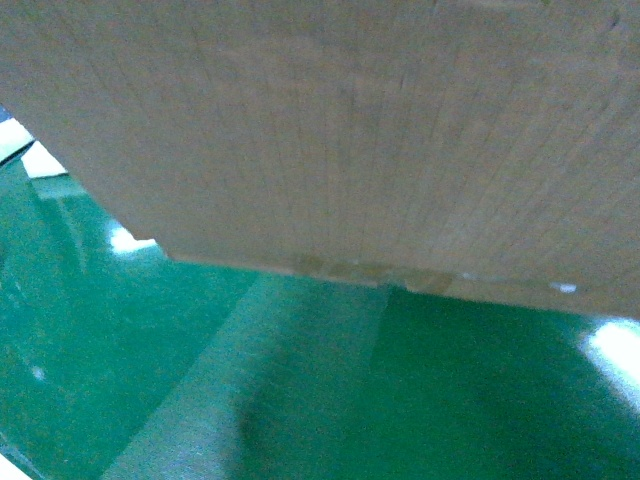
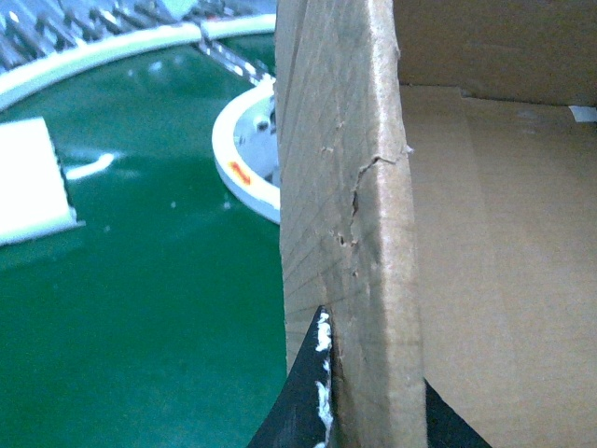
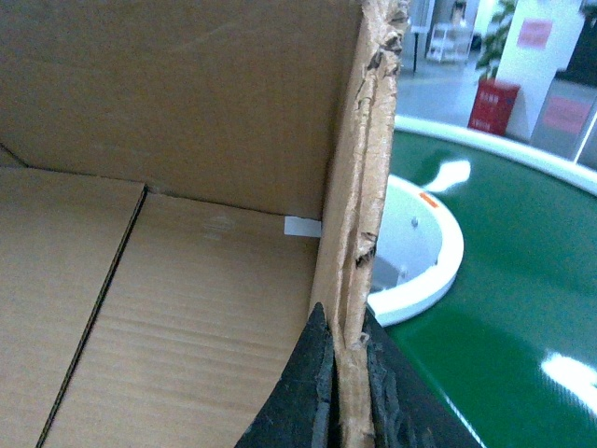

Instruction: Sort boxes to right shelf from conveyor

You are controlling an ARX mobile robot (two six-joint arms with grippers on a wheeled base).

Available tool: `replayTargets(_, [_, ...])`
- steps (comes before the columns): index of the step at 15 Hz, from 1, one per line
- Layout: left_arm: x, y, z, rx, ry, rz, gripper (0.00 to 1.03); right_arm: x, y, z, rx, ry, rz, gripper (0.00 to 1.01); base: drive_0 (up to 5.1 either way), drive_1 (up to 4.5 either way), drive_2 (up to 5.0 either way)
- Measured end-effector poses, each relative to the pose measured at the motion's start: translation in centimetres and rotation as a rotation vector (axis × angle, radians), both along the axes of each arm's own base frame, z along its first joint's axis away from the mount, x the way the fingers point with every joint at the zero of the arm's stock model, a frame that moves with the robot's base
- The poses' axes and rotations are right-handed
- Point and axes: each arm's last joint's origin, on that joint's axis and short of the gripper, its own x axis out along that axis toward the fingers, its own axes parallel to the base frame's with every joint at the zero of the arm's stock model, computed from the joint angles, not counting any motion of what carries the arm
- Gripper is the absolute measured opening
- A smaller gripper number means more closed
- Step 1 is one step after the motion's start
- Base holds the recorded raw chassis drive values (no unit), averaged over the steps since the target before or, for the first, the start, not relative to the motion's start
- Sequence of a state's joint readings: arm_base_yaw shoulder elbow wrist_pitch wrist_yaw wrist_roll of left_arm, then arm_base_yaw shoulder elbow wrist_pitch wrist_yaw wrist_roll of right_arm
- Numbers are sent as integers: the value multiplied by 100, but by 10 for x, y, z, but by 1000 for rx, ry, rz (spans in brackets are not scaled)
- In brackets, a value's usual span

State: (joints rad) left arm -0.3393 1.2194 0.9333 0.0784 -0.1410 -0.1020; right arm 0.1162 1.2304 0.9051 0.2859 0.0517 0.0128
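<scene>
While the cardboard box (image 1: 340, 130) hangs over the conveyor (image 1: 300, 390), I see my left gripper (image 2: 373, 411) and right gripper (image 3: 348, 392) each clamped on a torn side wall between their fingers.

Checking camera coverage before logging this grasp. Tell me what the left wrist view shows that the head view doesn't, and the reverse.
Left wrist only: the left gripper, jaws clamped on the cardboard box's torn wall, one outside, one inside; the box's bare interior floor; the conveyor's white inner rim; a white block on the belt.

Head only: the box's broad outer face, with tape at its lower edge.

Both: the brown box and the glossy green conveyor.
</scene>
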Motion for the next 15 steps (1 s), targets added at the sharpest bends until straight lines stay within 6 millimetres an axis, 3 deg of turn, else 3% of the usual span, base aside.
replayTargets(2, [-15, 2, 11, -26, -99, 11, 4, -19, -4, 12, 22, -98, -1, 3, 0, 0, 0])
replayTargets(5, [-14, 1, 7, -18, -81, 13, 4, -16, -3, 6, 24, -70, -1, 3, -98, -65, 158])
replayTargets(15, [-13, 1, 5, -17, -77, 13, 4, -15, -5, 5, 26, -64, -5, 3, -5, -404, 393])
